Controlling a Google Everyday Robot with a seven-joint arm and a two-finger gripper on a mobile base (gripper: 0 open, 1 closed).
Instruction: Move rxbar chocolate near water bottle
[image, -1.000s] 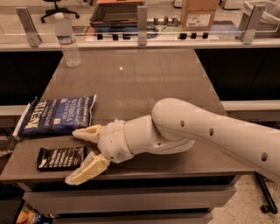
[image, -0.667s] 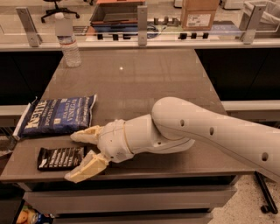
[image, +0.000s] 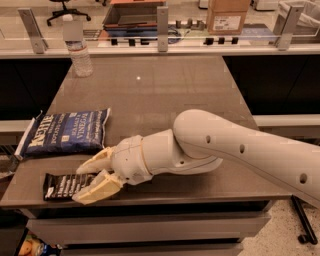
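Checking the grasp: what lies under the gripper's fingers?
The rxbar chocolate, flat on the table, beneath the closed gripper. The lower finger covers one end; contact cannot be seen.

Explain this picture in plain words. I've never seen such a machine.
The white shape is a robot arm reaching in from the right across a brown table. The single camera looks down from the table's near side. At the arm's tip, the gripper, a two-finger claw, is closed, its fingers over the right end of the rxbar chocolate, which lies flat near the front left edge. Nothing is lifted. Behind the bar lies a blue chip bag; the water bottle stands upright at the far left corner.
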